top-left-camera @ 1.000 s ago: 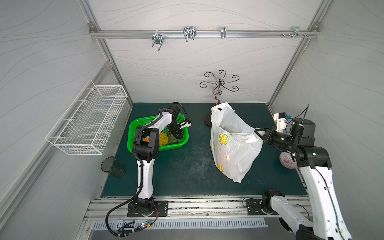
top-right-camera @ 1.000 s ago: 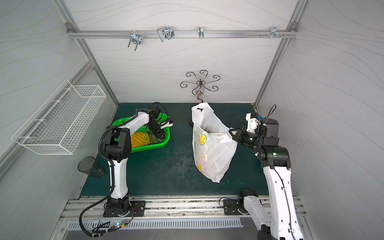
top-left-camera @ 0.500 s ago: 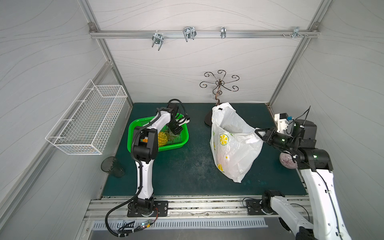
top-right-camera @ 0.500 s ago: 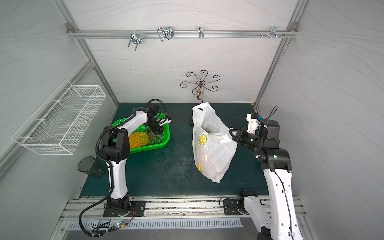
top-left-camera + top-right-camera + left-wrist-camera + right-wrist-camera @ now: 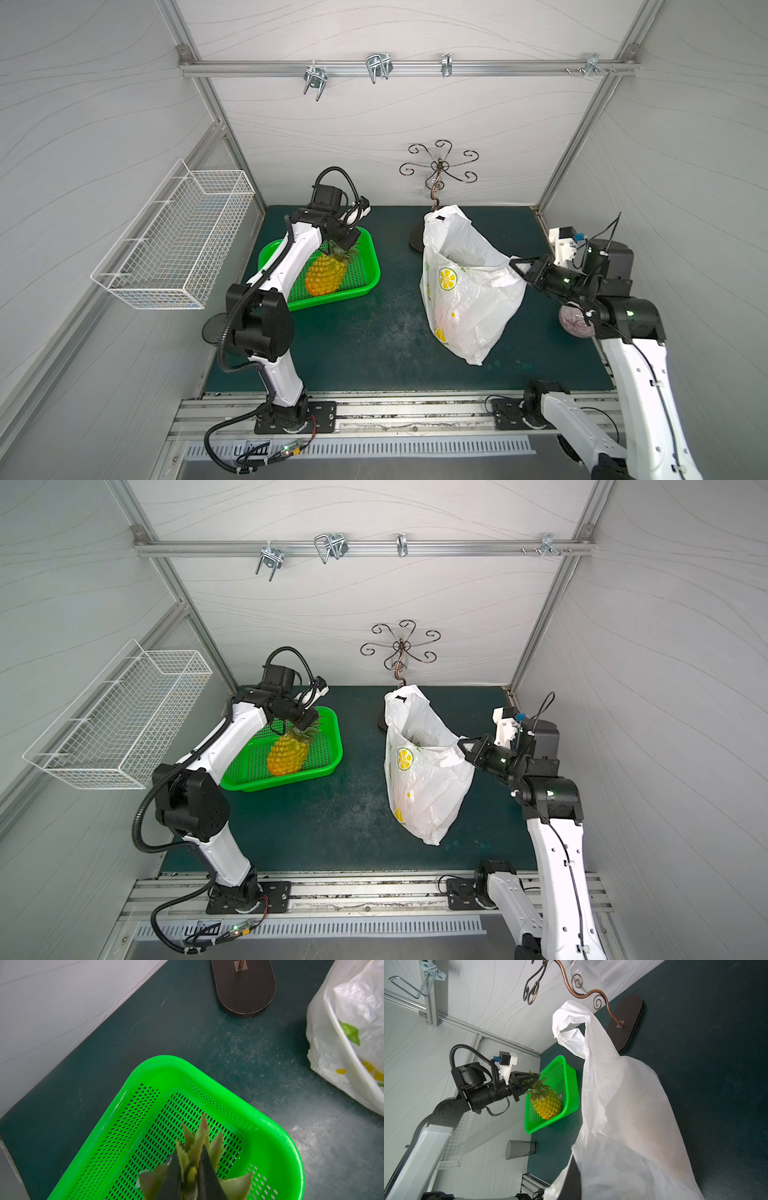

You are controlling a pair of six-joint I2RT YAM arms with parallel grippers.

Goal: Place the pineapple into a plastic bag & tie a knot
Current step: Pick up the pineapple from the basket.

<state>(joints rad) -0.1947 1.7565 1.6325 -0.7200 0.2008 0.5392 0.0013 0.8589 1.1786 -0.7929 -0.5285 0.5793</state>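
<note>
Early in the task: bagging is under way, nothing is in the bag yet. The left gripper (image 5: 534, 1079) is pinched shut on the leafy crown of the pineapple (image 5: 325, 274); the left wrist view shows dark fingers (image 5: 208, 1176) on either side of the leaves. The fruit hangs roughly upright over the green basket (image 5: 332, 300) with its base low inside the walls, and I can't tell if it clears the mesh floor. The plastic bag (image 5: 469, 299) stands on the mat (image 5: 374, 340), well apart from the basket, lemon print facing the pineapple side. One handle stands up free in front of the hook stand (image 5: 245, 991). The right gripper (image 5: 515, 264) is pressed together on the opposite rim and pulls it sideways, so the mouth gapes upward. The bag looks empty as far as the top views show. My read of what's left: lift clear of the basket, carry across, drop through the mouth, grasp both handles, then tie. No knot exists; the handles are far apart. Versus a second ago: the left jaws were wider then and sat lower over the basket, with the pineapple lying flatter and partly hidden under the wrist. Now they've closed on the crown, the wrist has come up, and the fruit is tipped upright. The right arm and the bag are essentially unchanged.
</note>
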